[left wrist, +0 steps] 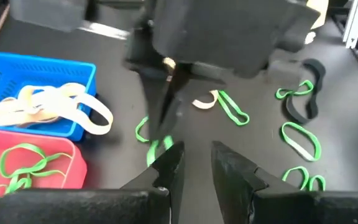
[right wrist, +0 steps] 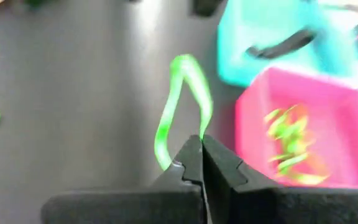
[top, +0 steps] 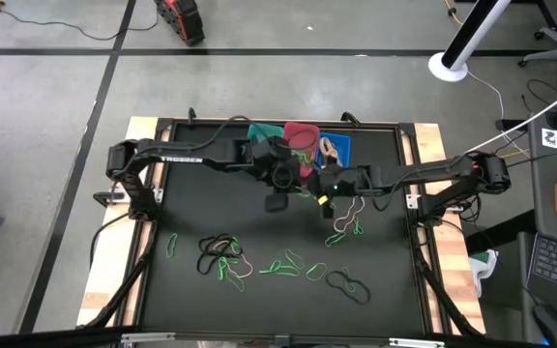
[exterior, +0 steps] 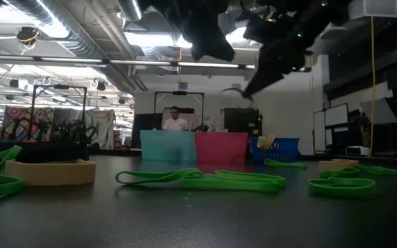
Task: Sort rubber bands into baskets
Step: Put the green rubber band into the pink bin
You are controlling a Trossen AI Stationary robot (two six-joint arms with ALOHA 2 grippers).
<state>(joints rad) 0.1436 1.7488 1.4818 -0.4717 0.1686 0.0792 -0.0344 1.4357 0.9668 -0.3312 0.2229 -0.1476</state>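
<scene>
Now pinching a green rubber band (right wrist: 178, 106) in the shut right tool (right wrist: 201, 160), lifted off the surface (top: 259, 290) near the pink basket (right wrist: 303, 112) holding greens; left tool (left wrist: 194, 165) half-open, empty, above.

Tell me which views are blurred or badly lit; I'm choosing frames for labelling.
Right wrist view: motion-smeared; the green rubber band in the shut right pincer and the pink basket are soft. Low view: arms are backlit silhouettes under ceiling glare, nearest bands out of focus. Left wrist view: the right arm's housing overhead is blurred. High view: evenly lit, sharp.
</scene>
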